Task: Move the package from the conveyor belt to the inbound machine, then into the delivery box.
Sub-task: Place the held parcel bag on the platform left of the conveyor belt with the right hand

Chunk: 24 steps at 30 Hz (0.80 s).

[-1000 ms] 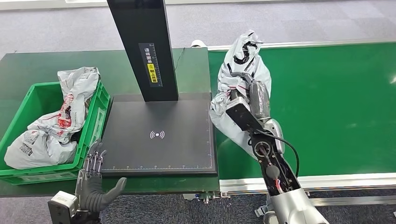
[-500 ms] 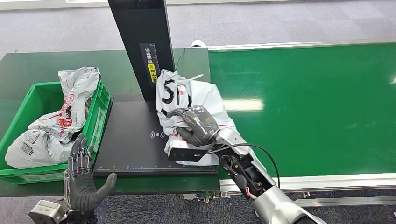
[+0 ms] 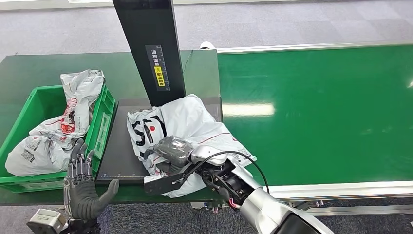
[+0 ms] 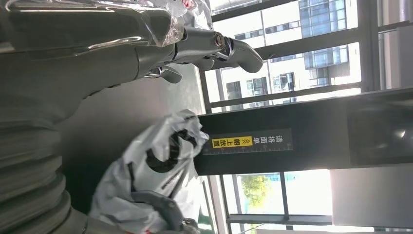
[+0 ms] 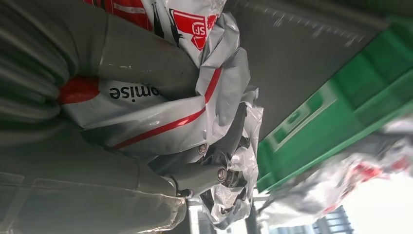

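A white and grey plastic package (image 3: 195, 122) with black and red print lies on the black platform (image 3: 119, 153) of the inbound machine, spilling over its front right corner. My right hand (image 3: 170, 148) grips its crumpled near end; in the right wrist view its fingers (image 5: 199, 175) are wrapped in the package's film (image 5: 160, 112). My left hand (image 3: 84, 190) is open, fingers spread upward, at the table's front edge beside the green delivery box (image 3: 104, 119). The left wrist view sees the package (image 4: 156, 161) below the machine's column (image 4: 272, 146).
The machine's black column (image 3: 151, 48) rises behind the platform. The green delivery box (image 5: 336, 107) holds two other bagged packages (image 3: 53, 136). The green conveyor belt (image 3: 316, 112) runs to the right, with a metal rail along its near side.
My right hand has carried the package from the belt leftward and down onto the machine's platform. My left hand has shifted slightly left and stays open.
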Available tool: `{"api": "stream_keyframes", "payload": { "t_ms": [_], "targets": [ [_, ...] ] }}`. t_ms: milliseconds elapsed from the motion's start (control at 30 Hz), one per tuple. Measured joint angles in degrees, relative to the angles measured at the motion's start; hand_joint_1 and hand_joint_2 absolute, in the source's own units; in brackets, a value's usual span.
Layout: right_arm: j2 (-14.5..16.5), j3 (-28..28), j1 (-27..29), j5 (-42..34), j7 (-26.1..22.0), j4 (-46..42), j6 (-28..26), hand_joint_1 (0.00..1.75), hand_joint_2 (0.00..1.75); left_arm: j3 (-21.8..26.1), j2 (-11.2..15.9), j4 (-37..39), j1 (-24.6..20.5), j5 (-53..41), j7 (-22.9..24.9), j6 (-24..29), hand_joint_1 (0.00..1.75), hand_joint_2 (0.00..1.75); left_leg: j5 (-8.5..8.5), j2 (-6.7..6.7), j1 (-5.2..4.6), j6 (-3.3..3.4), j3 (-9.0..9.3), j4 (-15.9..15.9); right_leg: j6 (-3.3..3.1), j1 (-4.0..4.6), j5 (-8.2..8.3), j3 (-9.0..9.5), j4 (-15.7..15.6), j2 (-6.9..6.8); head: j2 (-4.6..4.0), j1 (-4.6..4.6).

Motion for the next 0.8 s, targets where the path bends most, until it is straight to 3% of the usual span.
{"api": "stream_keyframes", "payload": {
  "t_ms": [133, 200, 267, 333, 633, 800],
  "targets": [
    [0.5, 1.8, 0.0, 0.4, -0.2, 0.9, -1.7, 1.75, 1.75, 0.1, 0.0, 0.0, -0.1, 0.0, 0.0, 0.0, 0.0, 1.75, 0.0, 0.0, 0.0, 0.0, 0.0, 0.0, 0.0, -0.01, 0.0, 0.01, 0.0, 0.0, 0.0, 0.0],
    [0.6, 2.4, 0.0, 0.3, -0.2, 1.3, -3.0, 1.0, 1.75, 0.1, 0.0, 0.0, -0.2, 0.0, -0.2, 0.0, 0.0, 1.75, 0.0, 0.0, 0.0, 0.0, 0.01, 0.0, 0.0, -0.01, 0.0, 0.01, 0.0, 0.0, 0.0, 0.0],
    [0.6, 2.7, 0.0, 0.2, 0.0, 1.6, -4.6, 0.13, 1.75, 0.1, 0.0, 0.0, -0.3, 0.0, -0.3, 0.0, 0.0, 1.75, 0.0, 0.0, 0.0, 0.0, 0.01, 0.0, 0.0, 0.0, 0.0, 0.0, 0.0, 0.0, 0.0, -0.01],
    [0.7, 2.9, -0.1, 0.0, 0.5, 1.7, -6.0, 0.0, 1.75, 0.1, 0.0, 0.0, -0.6, 0.1, -0.3, 0.0, 0.0, 1.75, 0.0, 0.0, 0.0, 0.0, 0.01, 0.0, 0.0, 0.0, 0.0, 0.0, 0.0, 0.0, 0.0, -0.01],
    [0.5, 2.4, -0.4, -1.0, 4.0, 1.4, -11.8, 0.0, 1.75, 0.1, 0.0, 0.1, -0.8, 0.1, -0.3, -0.1, 0.0, 1.75, 0.0, 0.0, 0.0, 0.0, 0.01, 0.0, 0.0, -0.01, 0.0, 0.0, 0.0, 0.0, 0.0, -0.01],
    [-0.1, 0.0, 0.3, -4.3, 1.6, -1.5, -17.1, 0.0, 1.75, 0.0, 0.0, 0.1, -0.8, 0.1, -0.3, -0.2, 0.0, 1.75, 0.0, 0.0, 0.0, 0.0, 0.02, 0.0, 0.0, -0.01, 0.0, -0.01, 0.0, 0.0, 0.0, -0.01]
  ]
}}
